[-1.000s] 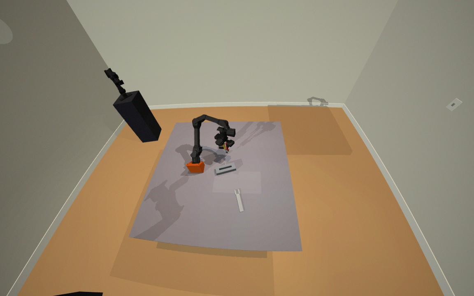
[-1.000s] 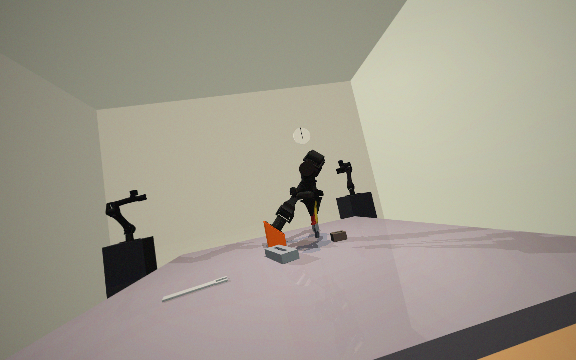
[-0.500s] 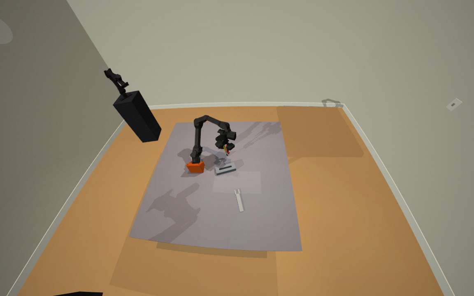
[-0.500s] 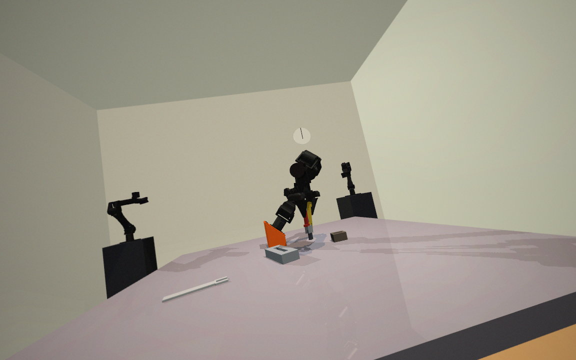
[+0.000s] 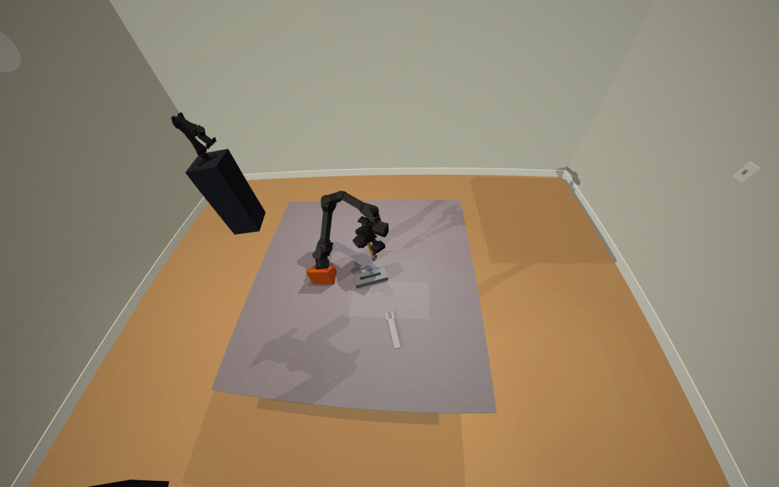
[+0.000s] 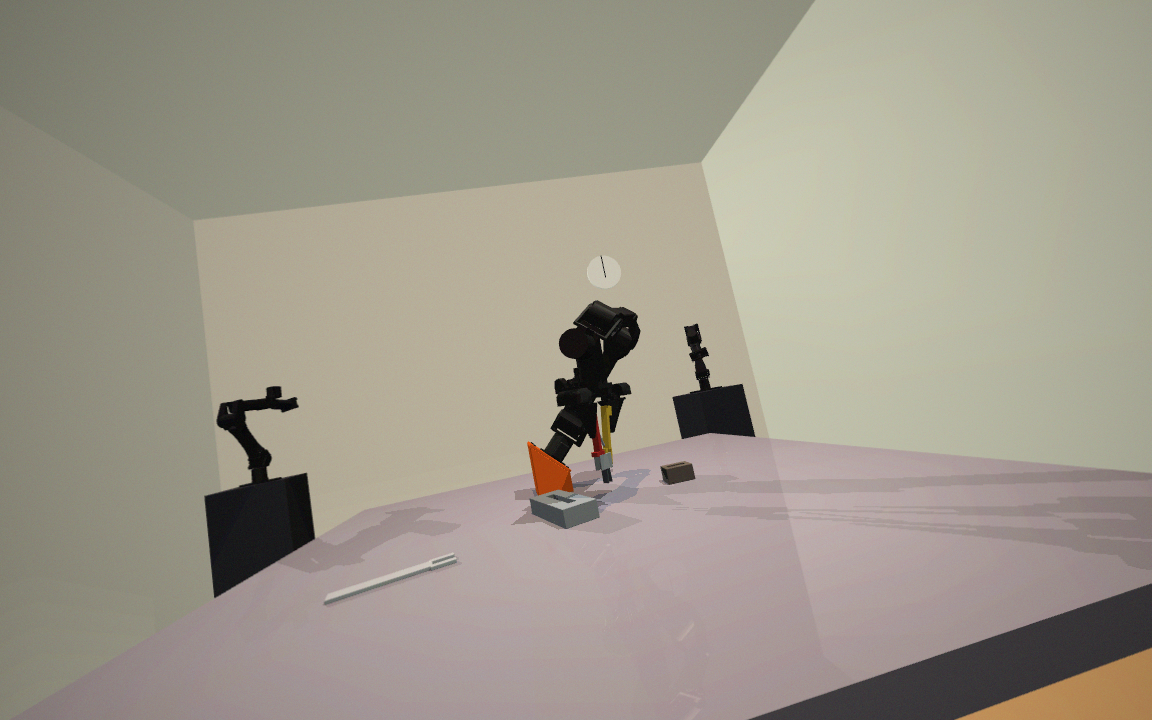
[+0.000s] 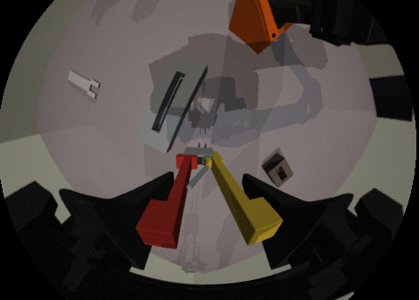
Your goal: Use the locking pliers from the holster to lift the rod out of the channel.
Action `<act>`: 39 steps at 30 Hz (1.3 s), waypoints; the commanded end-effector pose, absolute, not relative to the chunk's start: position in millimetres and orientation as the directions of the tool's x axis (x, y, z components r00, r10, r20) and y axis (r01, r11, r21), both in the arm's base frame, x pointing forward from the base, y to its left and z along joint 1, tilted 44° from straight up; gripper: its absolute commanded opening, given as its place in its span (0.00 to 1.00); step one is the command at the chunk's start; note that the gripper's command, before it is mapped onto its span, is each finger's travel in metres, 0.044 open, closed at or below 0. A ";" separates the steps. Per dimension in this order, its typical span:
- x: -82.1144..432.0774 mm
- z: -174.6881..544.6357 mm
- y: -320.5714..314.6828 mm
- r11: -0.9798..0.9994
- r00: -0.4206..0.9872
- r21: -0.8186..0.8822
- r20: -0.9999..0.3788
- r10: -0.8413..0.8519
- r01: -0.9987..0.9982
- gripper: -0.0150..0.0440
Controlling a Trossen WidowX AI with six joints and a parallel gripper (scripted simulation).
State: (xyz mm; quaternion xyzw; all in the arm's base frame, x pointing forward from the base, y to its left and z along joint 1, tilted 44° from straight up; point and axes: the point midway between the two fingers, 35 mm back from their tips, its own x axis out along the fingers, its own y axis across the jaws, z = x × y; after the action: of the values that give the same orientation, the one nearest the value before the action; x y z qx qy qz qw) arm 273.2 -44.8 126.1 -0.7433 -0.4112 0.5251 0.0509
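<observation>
My gripper (image 5: 372, 243) (image 6: 606, 413) (image 7: 209, 177) is shut on the locking pliers (image 5: 373, 253) (image 6: 602, 462) (image 7: 198, 152), with its fingers outside the spread red and yellow handles. The pliers point down, clear of the table, and their small jaws look slightly apart. The grey channel block (image 5: 382, 279) (image 6: 567, 515) (image 7: 151, 139) lies on the table, up and left of the pliers in the wrist view. A thin line shows inside its dark slot; I cannot clearly make out the rod. The brown holster (image 6: 678, 473) (image 7: 274, 173) stands empty of the pliers, on the right in the wrist view.
A white forked bar (image 5: 393, 333) (image 6: 388, 580) (image 7: 80, 81) lies on the table beyond the block. My arm's orange base (image 5: 320, 276) (image 6: 549, 470) (image 7: 250, 23) stands near the block. Dark pedestals (image 5: 222, 191) (image 6: 258, 537) with other arms stand off the table.
</observation>
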 end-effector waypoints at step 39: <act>255.4 65.9 -108.2 -0.721 0.122 -0.651 -0.716 0.687 0.237 0.79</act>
State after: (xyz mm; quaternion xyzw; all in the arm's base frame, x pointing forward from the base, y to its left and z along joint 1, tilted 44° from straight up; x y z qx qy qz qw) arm 258.8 -100.8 71.1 -0.7251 -0.3315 0.5761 0.1799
